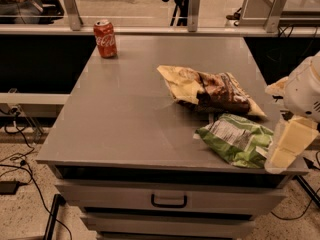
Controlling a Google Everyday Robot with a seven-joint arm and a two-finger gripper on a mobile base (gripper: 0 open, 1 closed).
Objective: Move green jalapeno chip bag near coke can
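The green jalapeno chip bag (235, 140) lies crumpled near the table's front right corner, white label panel facing up. The coke can (105, 38) stands upright at the table's far left corner, far from the bag. My gripper (286, 147) hangs at the right edge of the view, its pale fingers just right of the green bag and over its right end.
A larger yellow-and-brown chip bag (210, 90) lies just behind the green bag. The grey table (125, 119) has a drawer with a handle (169, 201) below its front edge. A glass barrier with metal posts (193, 9) runs behind the table. Cables lie on the floor at left.
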